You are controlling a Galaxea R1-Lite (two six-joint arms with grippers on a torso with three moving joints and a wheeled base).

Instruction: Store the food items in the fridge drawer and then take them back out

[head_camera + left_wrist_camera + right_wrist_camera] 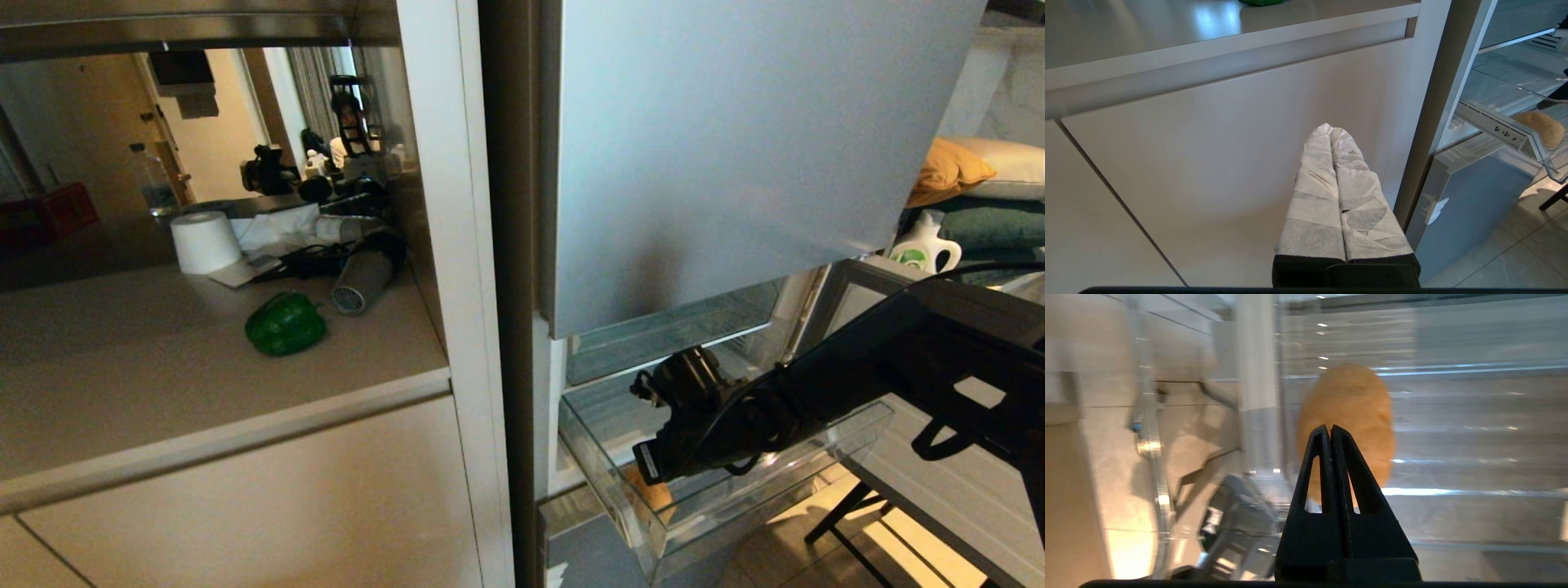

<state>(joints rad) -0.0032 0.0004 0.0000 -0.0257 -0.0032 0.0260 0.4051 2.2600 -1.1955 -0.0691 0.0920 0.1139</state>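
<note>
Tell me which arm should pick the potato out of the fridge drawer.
Right. The right gripper, shut and empty, already points at the potato inside the fridge drawer. The left gripper is shut in front of the cabinet door, outside the drawer.

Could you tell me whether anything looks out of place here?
Only one thing: the pepper lies on the counter while the potato is in the open drawer. Nothing looks spilled or damaged.
</note>
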